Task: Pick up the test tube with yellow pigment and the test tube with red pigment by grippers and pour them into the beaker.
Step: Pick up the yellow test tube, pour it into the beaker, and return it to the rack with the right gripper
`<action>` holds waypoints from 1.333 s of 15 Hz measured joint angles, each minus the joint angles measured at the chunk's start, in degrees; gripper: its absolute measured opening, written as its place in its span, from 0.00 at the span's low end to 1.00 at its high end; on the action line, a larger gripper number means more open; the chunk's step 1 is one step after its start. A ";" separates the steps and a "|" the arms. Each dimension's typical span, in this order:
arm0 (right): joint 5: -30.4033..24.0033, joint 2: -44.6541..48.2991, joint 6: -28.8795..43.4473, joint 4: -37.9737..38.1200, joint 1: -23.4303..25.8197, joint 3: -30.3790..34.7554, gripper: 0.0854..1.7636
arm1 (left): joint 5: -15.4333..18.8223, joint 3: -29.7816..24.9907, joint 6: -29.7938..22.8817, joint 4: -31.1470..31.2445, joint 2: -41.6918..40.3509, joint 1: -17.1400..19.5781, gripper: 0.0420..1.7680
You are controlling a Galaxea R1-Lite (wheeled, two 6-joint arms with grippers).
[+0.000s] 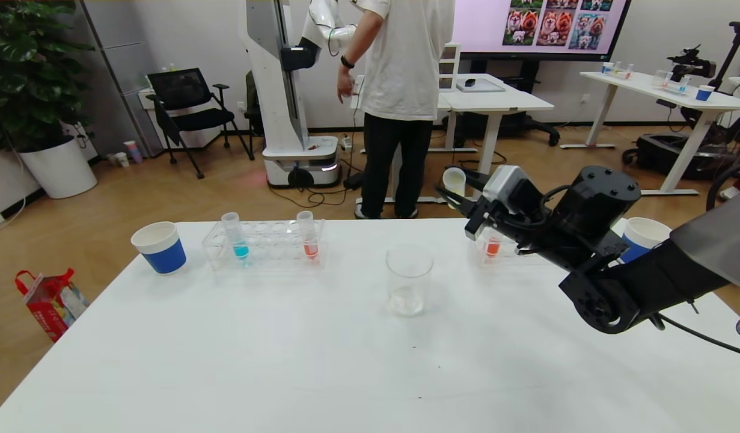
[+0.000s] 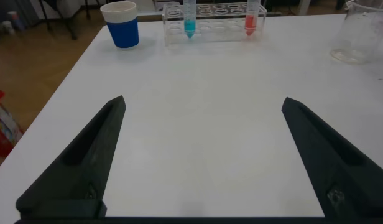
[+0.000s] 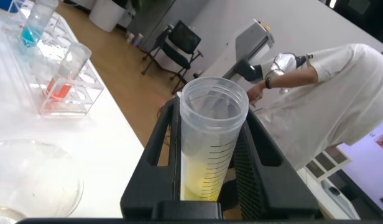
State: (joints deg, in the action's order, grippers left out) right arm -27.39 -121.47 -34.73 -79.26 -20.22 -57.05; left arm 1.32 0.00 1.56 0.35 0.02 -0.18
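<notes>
My right gripper [image 1: 460,193] is shut on the test tube with yellow pigment [image 3: 210,146]. It holds the tube tilted in the air above the table's far edge, to the right of and behind the beaker [image 1: 409,279]. Yellow liquid lies at the tube's lower end, between the jaws. A test tube with red pigment [image 1: 309,240] stands upright in the clear rack [image 1: 264,243] at the far left. Another red-orange tube [image 1: 493,245] stands behind the right gripper, partly hidden. My left gripper [image 2: 204,101] is open over bare table, outside the head view.
A tube of blue liquid [image 1: 238,239] shares the left rack. Blue-and-white paper cups stand at the far left [image 1: 159,246] and far right [image 1: 643,236]. Beyond the table [image 1: 285,361] a person [image 1: 400,90] stands by another robot.
</notes>
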 joint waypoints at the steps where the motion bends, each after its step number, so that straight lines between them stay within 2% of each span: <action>1: -1.16 -0.41 -2.76 -0.63 -0.20 0.69 0.25 | -0.02 0.00 0.01 0.00 0.00 0.00 0.99; 4: -7.39 -1.44 -11.19 -0.94 -0.56 1.54 0.25 | 0.00 0.00 0.01 0.00 0.00 0.00 0.99; 7: -8.50 -2.34 -17.03 -1.00 -1.33 1.29 0.25 | 0.00 0.00 0.00 0.00 0.00 0.02 0.99; 11: -14.51 -4.24 -25.11 -0.69 -1.07 -0.89 0.25 | -0.02 0.00 0.00 0.00 0.00 0.00 0.99; 20: -19.26 -9.18 -34.58 0.00 0.41 -9.98 0.25 | 0.00 0.00 0.00 0.00 0.00 0.00 0.99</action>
State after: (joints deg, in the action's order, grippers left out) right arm -46.65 -130.65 -69.32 -79.26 -19.81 -67.04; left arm 1.32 0.00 1.56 0.35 0.02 -0.18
